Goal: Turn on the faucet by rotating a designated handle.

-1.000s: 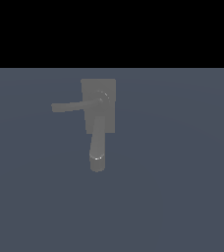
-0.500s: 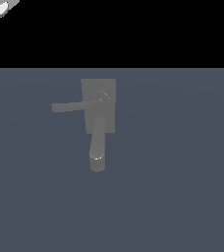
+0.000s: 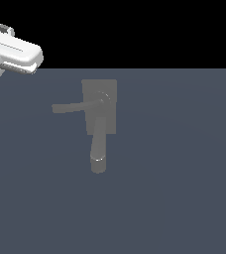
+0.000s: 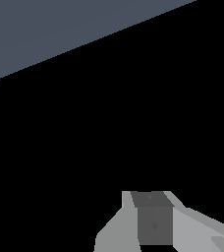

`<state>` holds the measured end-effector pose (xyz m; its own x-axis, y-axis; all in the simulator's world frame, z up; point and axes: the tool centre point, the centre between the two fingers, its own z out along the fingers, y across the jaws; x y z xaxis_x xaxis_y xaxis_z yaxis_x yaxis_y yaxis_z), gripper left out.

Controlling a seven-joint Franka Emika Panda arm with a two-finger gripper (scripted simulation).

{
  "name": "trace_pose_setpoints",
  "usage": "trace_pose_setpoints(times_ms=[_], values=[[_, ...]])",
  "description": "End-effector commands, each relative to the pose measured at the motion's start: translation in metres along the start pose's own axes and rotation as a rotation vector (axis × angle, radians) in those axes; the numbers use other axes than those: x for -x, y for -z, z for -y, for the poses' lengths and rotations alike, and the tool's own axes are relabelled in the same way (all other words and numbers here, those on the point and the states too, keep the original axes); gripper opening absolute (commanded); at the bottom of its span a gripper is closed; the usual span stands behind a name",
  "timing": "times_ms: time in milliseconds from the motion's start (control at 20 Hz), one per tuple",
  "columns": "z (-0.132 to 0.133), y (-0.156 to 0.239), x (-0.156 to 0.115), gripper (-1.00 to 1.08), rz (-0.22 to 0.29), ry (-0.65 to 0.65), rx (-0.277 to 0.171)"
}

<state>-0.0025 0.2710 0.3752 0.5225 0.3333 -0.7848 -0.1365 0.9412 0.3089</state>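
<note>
The matte grey faucet [image 3: 107, 89] stands in the middle of the exterior view, its flat back plate behind a thick spout [image 3: 98, 148] that points toward the camera. The handle [image 3: 74, 106], a slim grey bar, sticks out from the round pivot toward the exterior view's left, roughly level. My white gripper [image 3: 17, 68] hangs at the upper left of that view, well apart from the handle and higher than it. In the wrist view the fingers [image 4: 119, 226] show light grey at the bottom, either side of a darker grey block, holding nothing.
A plain blue-grey floor [image 3: 184, 178] spreads around the faucet under a black background. The wrist view shows only a wedge of that floor [image 4: 45, 29], blackness and my gripper fingers.
My arm has come into the exterior view from the upper left corner and reached further toward the faucet. The faucet and its handle have not moved.
</note>
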Motion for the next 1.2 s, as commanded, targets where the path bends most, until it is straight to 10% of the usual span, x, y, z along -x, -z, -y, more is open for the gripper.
trace_pose_setpoints(times_ms=[0,550,1150], values=[[0.015,0.015,-0.034,-1.00,-0.088,0.060,0.021],[0.087,0.086,-0.144,-1.00,-0.413,0.260,0.060],[0.125,0.125,-0.182,-1.00,-0.559,0.339,0.062]])
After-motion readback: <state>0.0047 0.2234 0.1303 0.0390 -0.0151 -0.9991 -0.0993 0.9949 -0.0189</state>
